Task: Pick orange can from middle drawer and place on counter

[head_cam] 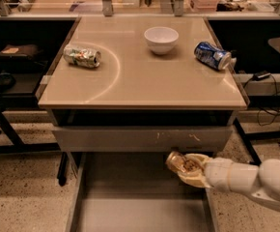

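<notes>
- The counter (145,83) is the big tan top. You want the can to end up here, and it is not here yet. There is lots of bare room in the middle and at the front.
- The middle drawer (130,197) is pulled out below. You can see its flat grey floor, and nothing else lies on the part you can see.
- The grey drawer front (130,138) with white scratches sits shut above it, just under the counter.
- Your robot's white arm (260,180) comes in from the right, low down by the drawer's right side.
- The gripper (186,167) is over the back right of the open drawer, just below the scratched drawer front. Its fingers are closed around the orange can.
- The white bowl (161,39) stands at the back of the counter.
- The blue can (213,55) lies at the right edge and the green can (82,55) lies at the left. Leave both alone.
- The orange can (177,161) is tilted in the gripper. It looks lifted off the drawer floor, so the pick seems done.
- What is left: lift the can up past the counter's front edge, set it down on a bare spot, and let go.
</notes>
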`<state>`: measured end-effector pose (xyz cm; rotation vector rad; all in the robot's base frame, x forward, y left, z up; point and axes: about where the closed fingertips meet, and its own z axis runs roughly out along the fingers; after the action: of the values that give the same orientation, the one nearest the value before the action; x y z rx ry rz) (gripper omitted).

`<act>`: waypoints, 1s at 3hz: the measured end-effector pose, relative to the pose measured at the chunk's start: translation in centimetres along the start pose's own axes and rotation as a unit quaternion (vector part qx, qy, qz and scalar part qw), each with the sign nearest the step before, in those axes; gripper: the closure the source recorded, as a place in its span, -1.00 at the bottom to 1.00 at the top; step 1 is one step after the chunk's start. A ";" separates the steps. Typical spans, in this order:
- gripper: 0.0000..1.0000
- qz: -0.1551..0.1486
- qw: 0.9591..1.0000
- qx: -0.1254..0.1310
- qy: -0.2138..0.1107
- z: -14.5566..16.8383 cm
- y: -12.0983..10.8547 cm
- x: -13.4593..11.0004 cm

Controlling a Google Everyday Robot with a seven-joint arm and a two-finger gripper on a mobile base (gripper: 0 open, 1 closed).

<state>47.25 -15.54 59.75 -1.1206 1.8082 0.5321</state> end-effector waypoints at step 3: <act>1.00 -0.002 0.999 -0.039 -0.020 -4.8 -1.4 -4.5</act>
<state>46.92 -17.65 66.15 -1.1587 1.7633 0.6228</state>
